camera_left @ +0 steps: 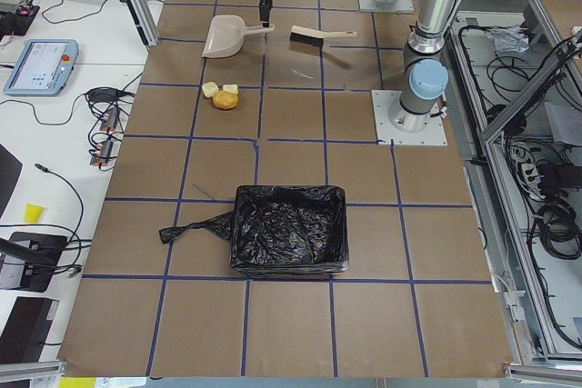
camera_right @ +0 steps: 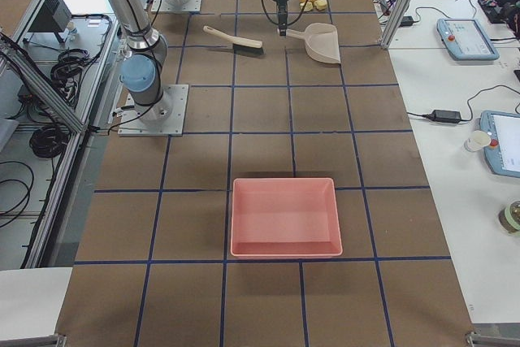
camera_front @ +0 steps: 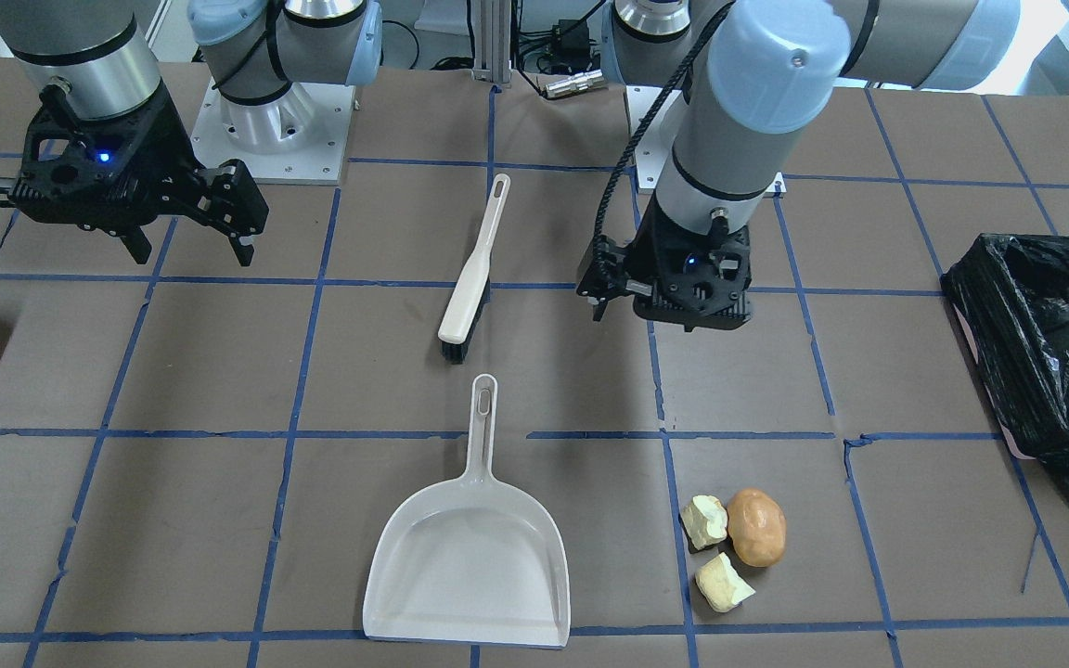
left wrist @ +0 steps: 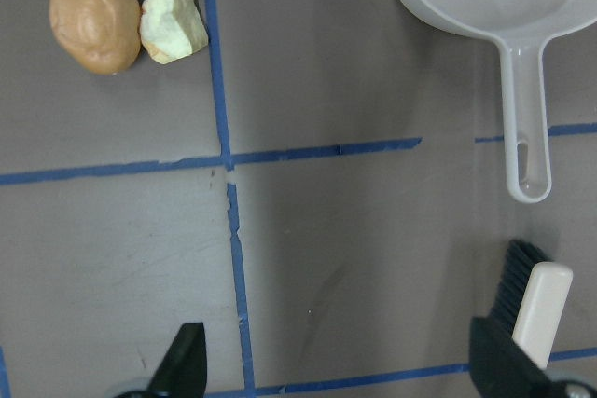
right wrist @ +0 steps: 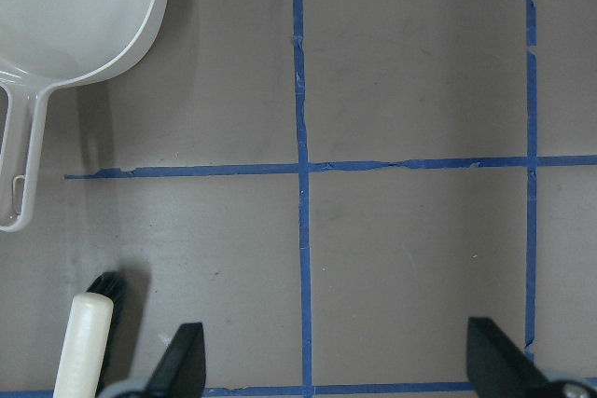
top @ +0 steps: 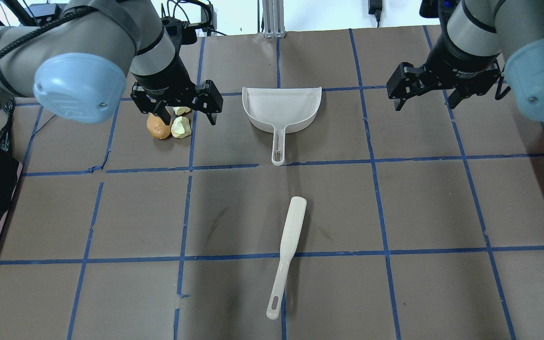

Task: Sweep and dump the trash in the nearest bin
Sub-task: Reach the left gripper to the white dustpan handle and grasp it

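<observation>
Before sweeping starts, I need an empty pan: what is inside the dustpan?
Nothing: the dustpan shows bare and white throughout, none of it covered. The trash lies apart, beside it.

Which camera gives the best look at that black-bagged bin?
The exterior left view: the bin lies whole there, its open top showing. The front-facing view cuts it off at its right edge; the overhead view catches only a strip at its left edge. The remaining views miss it.

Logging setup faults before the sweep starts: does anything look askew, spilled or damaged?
Nothing serious. A bag tail trails loose from the bin onto the table, and the blue tape is torn and kinked near the trash.
</observation>
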Tool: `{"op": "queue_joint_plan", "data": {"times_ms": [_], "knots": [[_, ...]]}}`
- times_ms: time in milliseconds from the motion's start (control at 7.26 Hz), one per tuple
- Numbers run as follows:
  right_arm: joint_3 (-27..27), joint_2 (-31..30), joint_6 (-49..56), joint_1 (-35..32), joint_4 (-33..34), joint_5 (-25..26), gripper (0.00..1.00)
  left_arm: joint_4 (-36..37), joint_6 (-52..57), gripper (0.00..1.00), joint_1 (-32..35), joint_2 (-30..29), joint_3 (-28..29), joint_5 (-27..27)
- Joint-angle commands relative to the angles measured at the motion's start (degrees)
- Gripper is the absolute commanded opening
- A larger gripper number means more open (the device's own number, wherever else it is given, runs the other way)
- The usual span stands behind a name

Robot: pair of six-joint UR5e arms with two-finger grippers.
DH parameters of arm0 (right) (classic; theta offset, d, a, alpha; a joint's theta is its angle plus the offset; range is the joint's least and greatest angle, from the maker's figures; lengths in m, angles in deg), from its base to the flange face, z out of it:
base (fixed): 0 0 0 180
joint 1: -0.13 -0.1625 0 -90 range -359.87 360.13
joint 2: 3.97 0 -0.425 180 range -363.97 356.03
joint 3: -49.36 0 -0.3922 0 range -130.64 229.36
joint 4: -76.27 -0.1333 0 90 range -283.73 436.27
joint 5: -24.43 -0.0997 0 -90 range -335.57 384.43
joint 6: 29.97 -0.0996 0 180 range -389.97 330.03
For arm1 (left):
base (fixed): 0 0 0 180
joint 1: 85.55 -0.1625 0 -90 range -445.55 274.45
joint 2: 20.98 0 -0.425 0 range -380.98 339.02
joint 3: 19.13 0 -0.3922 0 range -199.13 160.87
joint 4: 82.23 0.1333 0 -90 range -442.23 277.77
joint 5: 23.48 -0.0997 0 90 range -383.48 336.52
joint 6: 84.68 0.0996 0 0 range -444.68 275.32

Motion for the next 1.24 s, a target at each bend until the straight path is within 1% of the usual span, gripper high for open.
{"op": "queue_joint_plan", "data": {"times_ms": [0, 138, 276, 413, 551, 689, 827, 965, 1102], "knots": [[0.03, 0.04, 0.09, 0.15, 0.07, 0.04, 1.00, 10.88, -5.67, 1.00, 6.41, -6.65, -0.61, -0.48], [0.03, 0.04, 0.17, 0.16, 0.07, 0.04, 1.00, 13.98, -8.39, 1.00, 7.48, -9.38, -1.14, -0.57], [0.03, 0.30, 0.35, 0.24, 0.07, 0.04, 1.00, 17.41, -12.16, 1.00, 9.06, -10.28, -2.36, -0.31], [-0.06, 0.30, 1.13, 0.33, 0.07, 0.30, 1.00, 20.40, -12.55, 1.00, 9.95, -10.98, -4.90, -0.56], [-0.06, 0.30, 1.58, 0.51, 0.33, 0.39, 1.00, 27.21, -13.59, 1.00, 10.04, -13.43, -7.01, -0.13], [-0.06, 0.30, 1.67, 2.07, -0.01, 0.21, 1.00, 30.85, -17.35, 1.00, 10.74, -14.67, -7.29, -0.04], [-0.15, 0.22, 3.84, 3.74, -0.01, -0.40, 1.00, 30.97, -18.17, 1.00, 12.14, -15.38, -7.73, -0.04], [-0.15, 0.13, 4.74, 4.19, -0.10, -0.49, 1.00, 30.98, -17.74, 1.00, 13.20, -15.38, -7.91, -0.39], [-0.15, -0.31, 4.74, 4.02, -0.02, -0.49, 1.00, 31.58, -18.00, 0.98, 13.21, -15.82, -8.00, -0.30]]}}
